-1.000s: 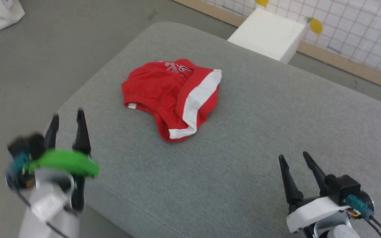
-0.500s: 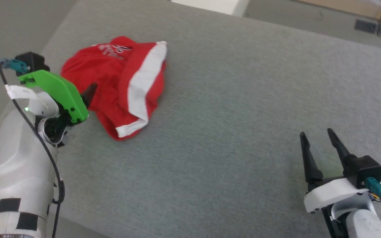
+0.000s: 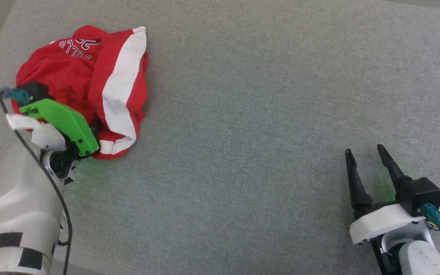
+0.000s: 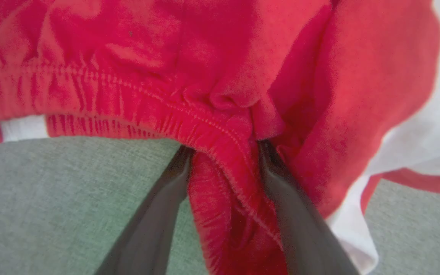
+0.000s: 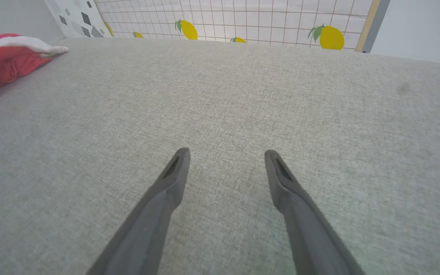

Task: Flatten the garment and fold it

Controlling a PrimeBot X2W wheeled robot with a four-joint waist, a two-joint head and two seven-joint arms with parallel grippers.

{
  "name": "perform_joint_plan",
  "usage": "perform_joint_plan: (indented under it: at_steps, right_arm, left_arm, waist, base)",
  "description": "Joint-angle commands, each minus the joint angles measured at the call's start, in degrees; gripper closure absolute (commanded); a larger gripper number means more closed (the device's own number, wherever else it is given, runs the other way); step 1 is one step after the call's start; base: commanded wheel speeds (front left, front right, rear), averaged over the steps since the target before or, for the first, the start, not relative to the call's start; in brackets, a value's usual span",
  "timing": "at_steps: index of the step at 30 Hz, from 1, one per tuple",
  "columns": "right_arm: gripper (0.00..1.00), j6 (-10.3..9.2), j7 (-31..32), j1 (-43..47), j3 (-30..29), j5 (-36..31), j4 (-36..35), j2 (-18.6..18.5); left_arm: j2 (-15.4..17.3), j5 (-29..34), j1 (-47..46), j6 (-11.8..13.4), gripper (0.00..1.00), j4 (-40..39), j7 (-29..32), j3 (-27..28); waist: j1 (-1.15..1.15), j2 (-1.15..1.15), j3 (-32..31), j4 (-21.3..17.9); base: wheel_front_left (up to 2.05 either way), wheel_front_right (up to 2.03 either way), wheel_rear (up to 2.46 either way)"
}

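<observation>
Red garment (image 3: 78,76) crumpled on grey cushion (image 3: 243,114), its waistband fold straddled by left hand (image 4: 225,149), grip cannot be told, right hand (image 3: 364,149) released, well apart

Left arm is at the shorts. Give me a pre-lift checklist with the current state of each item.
1. Fabric between the left gripper fingers: ok, a waistband fold of the garment sits between them.
2. Jaws closed on that fold: not ok, they are partly open and still closing.
3. Only one layer caught: cannot tell, the fold is bunched.
4. Right gripper free: ok, open over the bare cushion, well apart from the garment.
5. Garment flat: not ok, it is a crumpled heap near the cushion's left edge.
</observation>
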Motion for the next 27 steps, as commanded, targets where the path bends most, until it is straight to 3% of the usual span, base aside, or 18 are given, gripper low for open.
perform_joint_plan:
  at_steps: [1,7,13,20,27]
  right_arm:
    - [0.0,-0.08,0.0,-0.2,0.2,0.1,0.2,0.0]
    - [0.0,-0.08,-1.0,-0.2,1.2,1.5,2.5,0.0]
    - [0.0,-0.08,-3.3,0.3,2.9,4.7,6.6,0.0]
    - [0.0,-0.08,-5.4,1.3,3.8,8.1,10.4,0.0]
    - [0.0,-0.08,-6.2,2.9,3.2,9.3,12.3,0.0]
  left_arm:
    - [-1.0,0.3,1.4,0.6,1.0,1.3,-3.0,0.1]
    - [0.5,1.3,-3.5,1.6,1.0,0.6,-17.4,2.4]
    - [0.8,0.8,-11.3,0.1,1.0,-4.9,-23.0,2.2]
    - [-3.5,-1.3,-15.1,-0.5,1.0,-15.3,-20.2,-4.2]
    - [-8.0,-6.2,-5.7,-0.5,1.0,-25.0,-15.0,-12.6]
  waist:
    - [-0.01,0.52,-0.7,0.5]
    - [-0.01,0.52,-4.2,1.2]
    - [-0.01,0.52,-10.3,-0.4]
    - [-0.01,0.52,-15.8,-4.7]
    - [-0.01,0.52,-18.2,-10.0]
  base:
    - [0.0,0.0,0.0]
    - [0.0,0.0,0.0]
    - [0.0,0.0,0.0]
    - [0.0,0.0,0.0]
    - [0.0,0.0,0.0]
